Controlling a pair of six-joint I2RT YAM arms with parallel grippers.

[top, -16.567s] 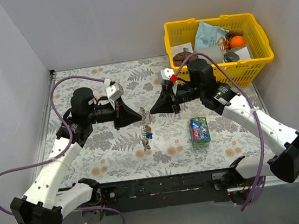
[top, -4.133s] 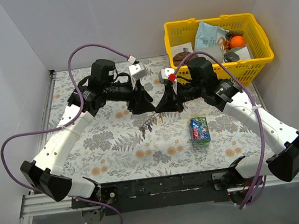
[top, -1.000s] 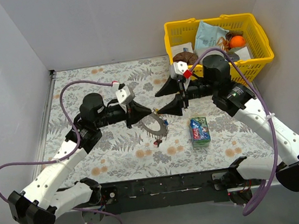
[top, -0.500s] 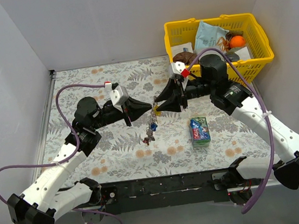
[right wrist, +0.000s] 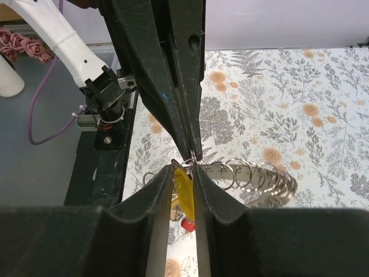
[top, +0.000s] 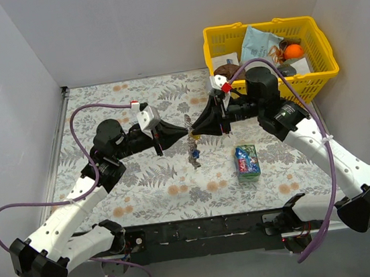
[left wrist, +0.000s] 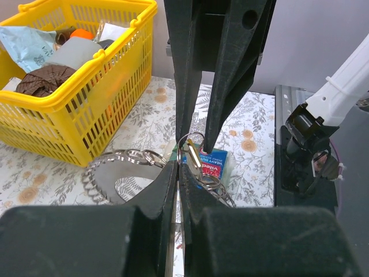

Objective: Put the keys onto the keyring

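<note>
Both grippers meet tip to tip above the middle of the table. My left gripper (top: 183, 133) is shut, pinching a small ring of the keyring (left wrist: 109, 168), a silver chain-like loop that also shows in the right wrist view (right wrist: 262, 173). My right gripper (top: 195, 130) is closing on a yellow-headed key (right wrist: 184, 190); a red-headed key (right wrist: 185, 224) hangs below it. The bunch of keys (top: 192, 154) dangles under the fingertips, a blue head among them. In the left wrist view the right fingers (left wrist: 209, 133) come down onto the ring at my left gripper (left wrist: 177, 166).
A blue-green snack packet (top: 246, 160) lies right of the keys. A yellow basket (top: 325, 43) of odds and ends stands at the back right. Grey walls close the table's left, back and right sides.
The two grippers have closed the gap and now meet tip to tip. The keyring and keys, earlier hanging lower and spread, are still strung out at the fingertips.
</note>
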